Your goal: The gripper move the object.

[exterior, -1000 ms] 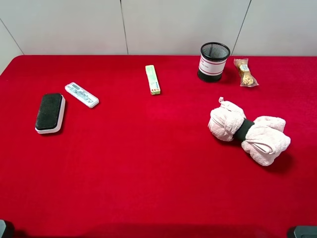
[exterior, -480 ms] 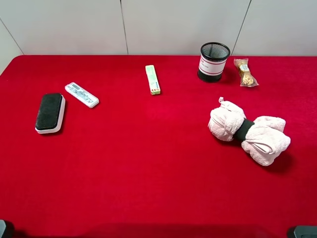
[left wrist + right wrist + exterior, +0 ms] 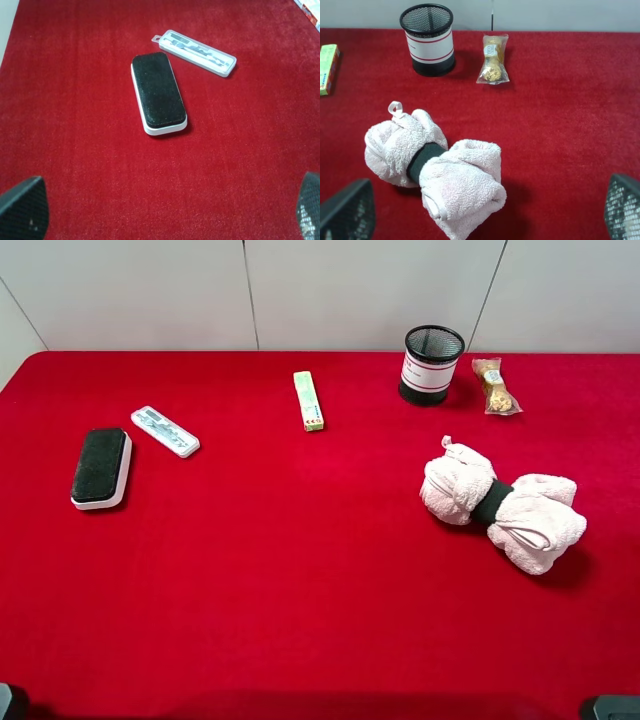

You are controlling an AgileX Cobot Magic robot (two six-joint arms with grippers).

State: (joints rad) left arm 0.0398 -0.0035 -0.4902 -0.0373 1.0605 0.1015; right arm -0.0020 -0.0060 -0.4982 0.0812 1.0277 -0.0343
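A black-topped white eraser point(image 3: 101, 468) lies at the left of the red table, with a clear plastic case point(image 3: 165, 431) beside it. Both show in the left wrist view: the eraser point(image 3: 158, 93) and the case point(image 3: 195, 53). A rolled pink towel with a black band point(image 3: 502, 505) lies at the right and also shows in the right wrist view point(image 3: 435, 167). My left gripper point(image 3: 165, 210) is open and empty, well short of the eraser. My right gripper point(image 3: 485, 210) is open and empty, high above the table.
A green box point(image 3: 308, 400) lies at the back middle. A black mesh pen cup point(image 3: 432, 365) and a wrapped candy pack point(image 3: 494, 386) stand at the back right, also in the right wrist view: the cup point(image 3: 427, 40) and the pack point(image 3: 493, 59). A white wall borders the table's far edge.
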